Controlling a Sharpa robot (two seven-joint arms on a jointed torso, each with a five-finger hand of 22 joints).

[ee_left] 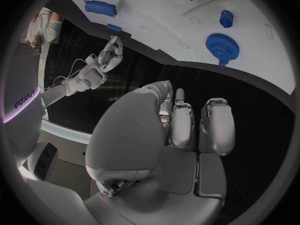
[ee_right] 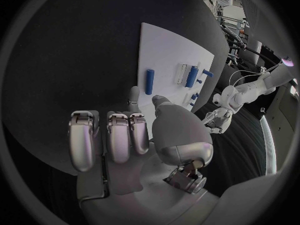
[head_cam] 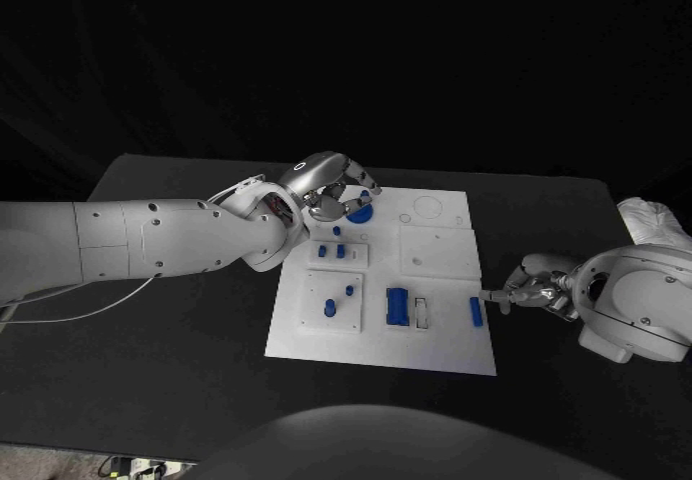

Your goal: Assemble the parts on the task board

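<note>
The white task board (head_cam: 433,345) carries small blue parts (head_cam: 397,306); both hands hold nothing, fingers loosely apart.

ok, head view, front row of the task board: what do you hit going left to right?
Small blue part → blue block → pale slot piece → blue bar → right hand, open just off the task board edge.
</note>
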